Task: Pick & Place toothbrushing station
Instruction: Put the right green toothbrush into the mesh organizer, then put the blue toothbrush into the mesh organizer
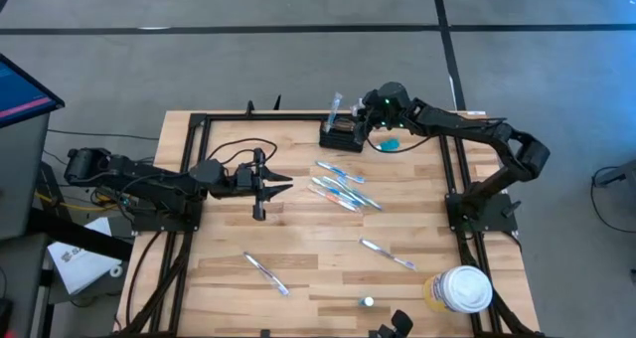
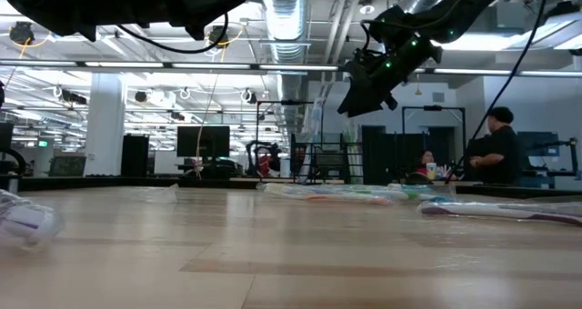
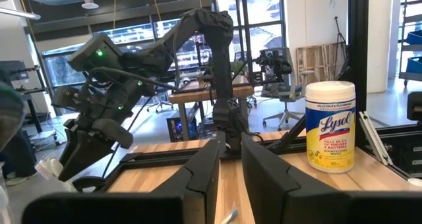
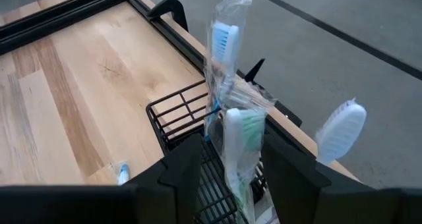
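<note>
The toothbrushing station, a small black wire-mesh holder [image 1: 341,135], stands at the table's far edge and also shows in the right wrist view [image 4: 178,115]. Wrapped toothbrushes stand upright in it, one with blue bristles [image 4: 224,38] and one with green bristles [image 4: 241,128]. My right gripper [image 4: 231,165] hangs over the holder [image 1: 365,119], open, with a finger on either side of the green-bristled toothbrush. I cannot tell whether a finger touches it. My left gripper [image 1: 281,184] hovers at the table's left middle, open by a narrow gap [image 3: 229,158] and empty.
Several wrapped toothbrushes lie in the middle of the table [image 1: 340,186]. Two more lie nearer the front [image 1: 388,253] [image 1: 266,274]. A small blue tube [image 1: 390,143] lies right of the holder. A white-lidded wipes tub [image 1: 465,288] stands at the front right corner. A black frame rims the table.
</note>
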Action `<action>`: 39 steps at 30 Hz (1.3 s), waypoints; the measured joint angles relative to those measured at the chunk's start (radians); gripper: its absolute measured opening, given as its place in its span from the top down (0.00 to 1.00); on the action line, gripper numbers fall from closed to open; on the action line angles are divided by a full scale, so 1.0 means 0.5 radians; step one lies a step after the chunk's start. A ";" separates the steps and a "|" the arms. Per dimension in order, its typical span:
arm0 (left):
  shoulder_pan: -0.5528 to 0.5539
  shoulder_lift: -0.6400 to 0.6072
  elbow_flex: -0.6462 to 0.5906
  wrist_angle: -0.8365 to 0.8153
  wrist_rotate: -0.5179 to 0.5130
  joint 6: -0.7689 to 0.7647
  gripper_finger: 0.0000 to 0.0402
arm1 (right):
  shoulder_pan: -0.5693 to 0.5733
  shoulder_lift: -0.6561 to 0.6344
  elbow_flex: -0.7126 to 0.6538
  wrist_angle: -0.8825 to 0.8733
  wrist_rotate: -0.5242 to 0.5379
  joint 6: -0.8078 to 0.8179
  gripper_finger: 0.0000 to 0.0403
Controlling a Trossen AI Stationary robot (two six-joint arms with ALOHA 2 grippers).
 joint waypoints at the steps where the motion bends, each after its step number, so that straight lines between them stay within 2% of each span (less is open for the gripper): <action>1: 0.000 0.000 0.000 -0.001 0.000 -0.001 0.84 | 0.000 0.000 0.009 -0.015 0.000 0.000 0.63; 11: 0.000 0.000 0.000 -0.009 0.000 -0.001 0.84 | 0.001 0.000 0.111 -0.131 0.001 -0.032 0.61; 27: 0.000 0.000 0.000 -0.015 0.001 0.000 0.84 | 0.007 -0.002 0.525 -0.492 0.009 -0.053 0.70; 39: 0.001 0.000 0.000 -0.016 0.000 -0.001 0.84 | 0.211 -0.002 0.616 -0.824 0.008 -0.099 0.71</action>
